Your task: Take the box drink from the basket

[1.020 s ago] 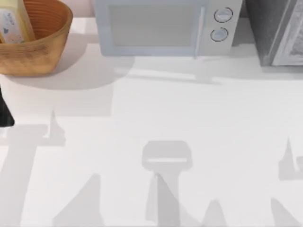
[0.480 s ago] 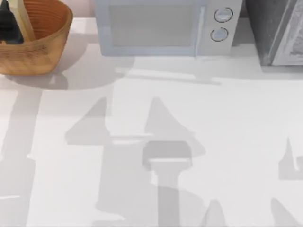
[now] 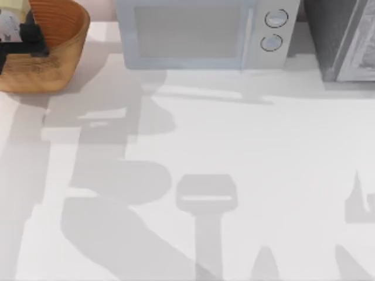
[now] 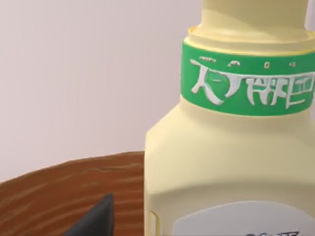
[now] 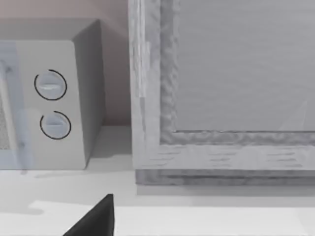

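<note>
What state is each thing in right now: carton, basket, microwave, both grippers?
Pale-yellow box drink: upright in the basket, not lifted out.
Round orange-brown woven wicker basket: upright at the table's back left, holding the drink.
Pale grey microwave: door shut.
Left gripper: over the basket, at the drink.
Right gripper: parked, facing the grey framed box.

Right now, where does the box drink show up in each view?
Top view: box drink in the basket, far left corner, left tool over it.
Left wrist view: close up, basket rim beside it.
Right wrist view: not in it.
Shared landmark: the basket.
</note>
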Available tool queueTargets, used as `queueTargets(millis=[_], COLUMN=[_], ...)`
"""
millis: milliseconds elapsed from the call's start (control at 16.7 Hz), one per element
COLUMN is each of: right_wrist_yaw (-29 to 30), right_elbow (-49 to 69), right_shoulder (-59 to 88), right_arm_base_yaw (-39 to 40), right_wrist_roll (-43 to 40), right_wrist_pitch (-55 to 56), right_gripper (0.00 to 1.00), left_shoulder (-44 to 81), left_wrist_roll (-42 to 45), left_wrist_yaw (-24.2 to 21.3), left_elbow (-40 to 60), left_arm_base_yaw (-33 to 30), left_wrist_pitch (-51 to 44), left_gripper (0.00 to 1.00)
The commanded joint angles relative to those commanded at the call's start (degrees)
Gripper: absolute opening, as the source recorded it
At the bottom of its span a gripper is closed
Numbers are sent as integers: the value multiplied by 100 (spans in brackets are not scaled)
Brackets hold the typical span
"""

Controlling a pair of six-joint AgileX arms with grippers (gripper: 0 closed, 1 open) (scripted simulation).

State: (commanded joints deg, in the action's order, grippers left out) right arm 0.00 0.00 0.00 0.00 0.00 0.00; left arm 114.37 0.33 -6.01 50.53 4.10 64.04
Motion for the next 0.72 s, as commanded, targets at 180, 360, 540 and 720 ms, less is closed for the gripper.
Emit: queueTargets(millis=[180, 360, 540, 720], right_wrist_yaw=[0, 0, 0, 0], right_elbow=[0, 0, 0, 0], right_shoulder=[0, 0, 0, 0], right_arm_base_yaw=[0, 0, 0, 0], right_wrist_roll=[0, 0, 0, 0], right_wrist_pitch=[0, 0, 0, 0], right_gripper=[100, 100, 100, 100], left_shoulder=[446, 480, 390, 605], left_wrist_roll=[16, 18, 53, 19], left_wrist_yaw=[-30, -33, -9, 1], left_elbow=[170, 182, 187, 474], left_arm_base_yaw=[7, 7, -18, -28], left_wrist_pitch=[220, 236, 238, 66], left_gripper=[100, 100, 100, 100])
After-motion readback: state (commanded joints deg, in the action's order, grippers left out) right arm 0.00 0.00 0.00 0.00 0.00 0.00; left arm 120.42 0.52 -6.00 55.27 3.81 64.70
